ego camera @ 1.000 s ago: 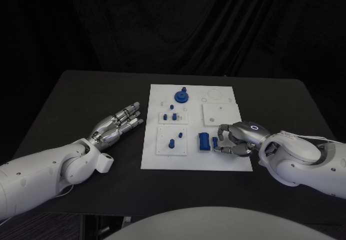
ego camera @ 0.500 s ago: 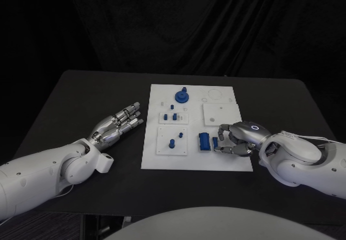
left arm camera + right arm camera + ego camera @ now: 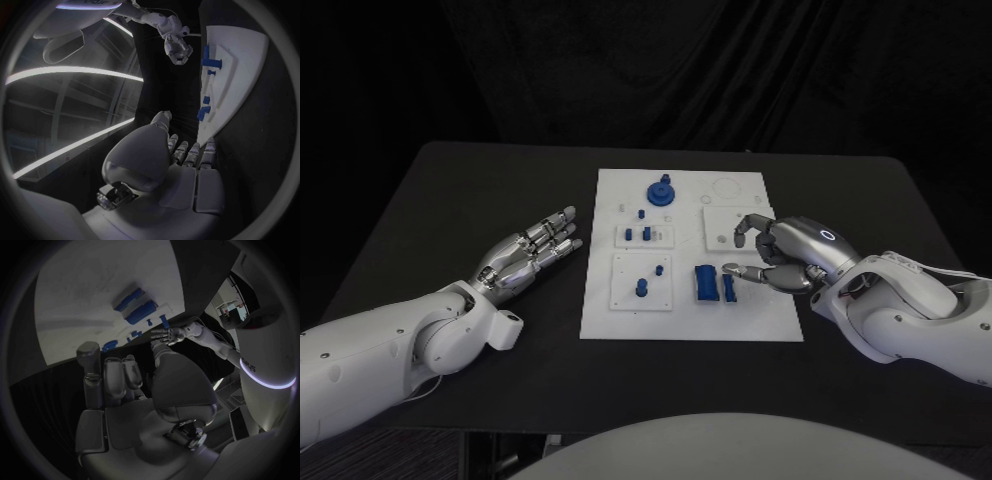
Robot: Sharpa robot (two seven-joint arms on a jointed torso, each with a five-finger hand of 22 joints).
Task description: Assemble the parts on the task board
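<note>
Two hands frame the work, one on each side of the white board. Farthest left, the left hand [image 3: 531,250] is held above the black tabletop [image 3: 444,190] with its fingers stretched out and apart, holding nothing; it sits just beside the board's left edge, which reads as a parked pose that keeps it clear of the pieces while staying near enough to steady the board if needed.

Next comes the board [image 3: 769,325] itself, lying flat in the middle of the tabletop. Its left column carries small blue pegs [image 3: 643,234] standing on a raised white tile, and a lower tile with another blue peg [image 3: 643,288]. At the far end stands a round blue knob [image 3: 661,191]. Nearer the middle lie two blue bars [image 3: 717,284] side by side, apparently loose and waiting to be fitted.

Farthest right, the right hand [image 3: 783,255] hovers over the board's right half, fingers curled but spread, with nothing seen between them. The bars lie just to its left, close to its fingertips [image 3: 733,270] but apart from them, and the hand is opening and moving up away from the nearer bar.
</note>
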